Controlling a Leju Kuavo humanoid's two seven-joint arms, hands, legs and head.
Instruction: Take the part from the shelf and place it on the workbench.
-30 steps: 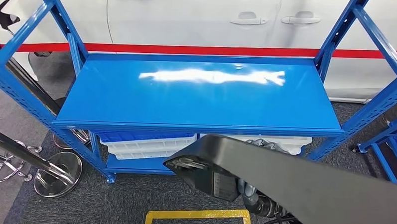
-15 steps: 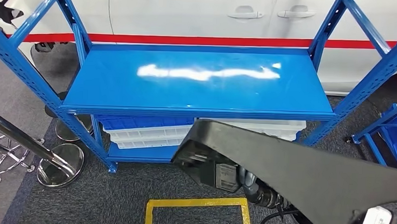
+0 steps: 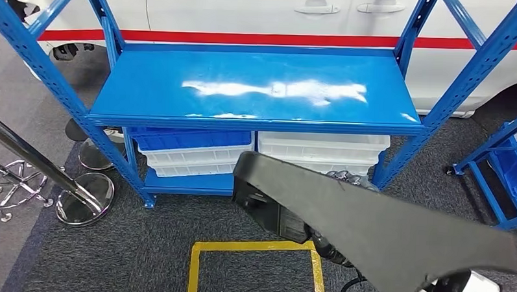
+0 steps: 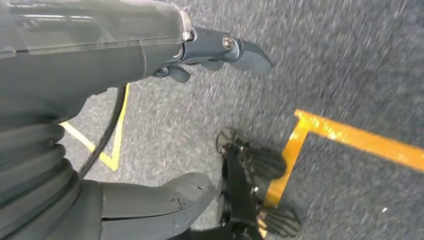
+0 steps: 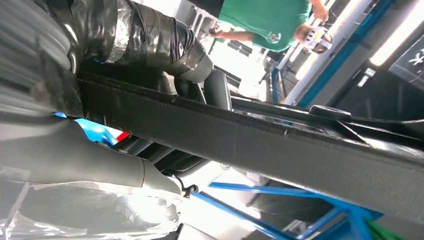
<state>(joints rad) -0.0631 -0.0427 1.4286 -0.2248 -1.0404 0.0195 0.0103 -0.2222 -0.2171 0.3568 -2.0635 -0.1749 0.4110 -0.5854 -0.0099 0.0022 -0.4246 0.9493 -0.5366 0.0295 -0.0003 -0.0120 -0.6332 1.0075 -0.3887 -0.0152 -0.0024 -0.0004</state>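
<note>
The right hand [image 5: 150, 45] grips the long black part [image 3: 370, 228], carried low before the blue shelf [image 3: 258, 87]. The left hand [image 4: 210, 50] hangs with fingers apart, holding nothing. Keep the part level and swing wide of the uprights turning benchward.

Head cam looked fwd and down from high up at the blue shelf [image 3: 251, 87], w/ the black part [image 3: 370, 228] close below. Left wrist cam faced the carpet floor [image 4: 350, 65] at close range, sharing the yellow floor marking [image 4: 350, 137] w/ head cam. Right wrist cam sat v. close behind the part, tilted up toward blue shelf posts.
</note>
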